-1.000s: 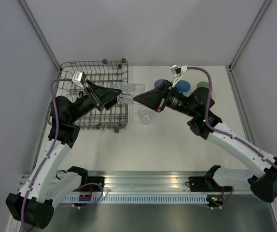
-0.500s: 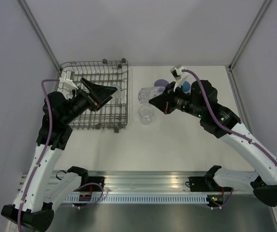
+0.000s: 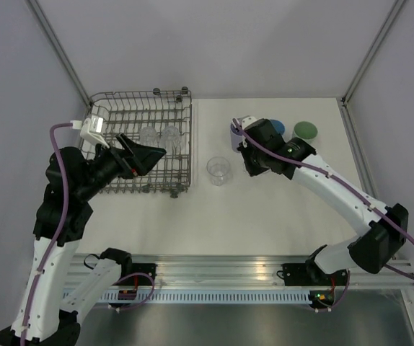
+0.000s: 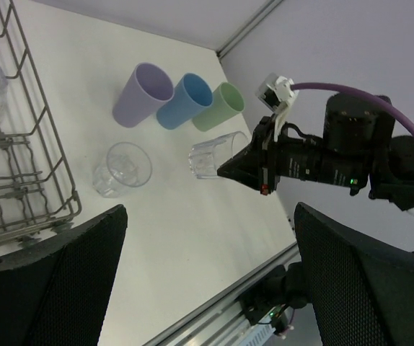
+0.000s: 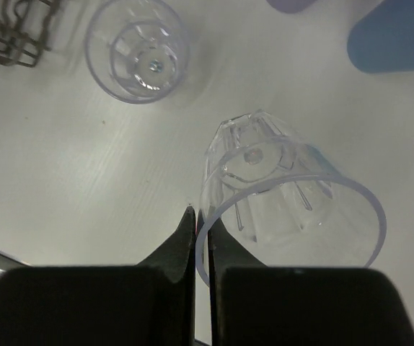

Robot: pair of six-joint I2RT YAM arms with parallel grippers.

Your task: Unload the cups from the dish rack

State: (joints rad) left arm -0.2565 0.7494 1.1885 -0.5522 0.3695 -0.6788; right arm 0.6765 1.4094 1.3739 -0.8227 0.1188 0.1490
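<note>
Pinching a clear cup [image 5: 286,194] by its rim, the right gripper [image 5: 200,216] is dangling it base-down right of another tumbler [image 5: 136,49].

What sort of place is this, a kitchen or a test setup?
Most likely a lab test cell: a white table boxed in by grey panel walls, with an aluminium rail along the near edge. Only the grey wire dish rack suggests a kitchen.
</note>
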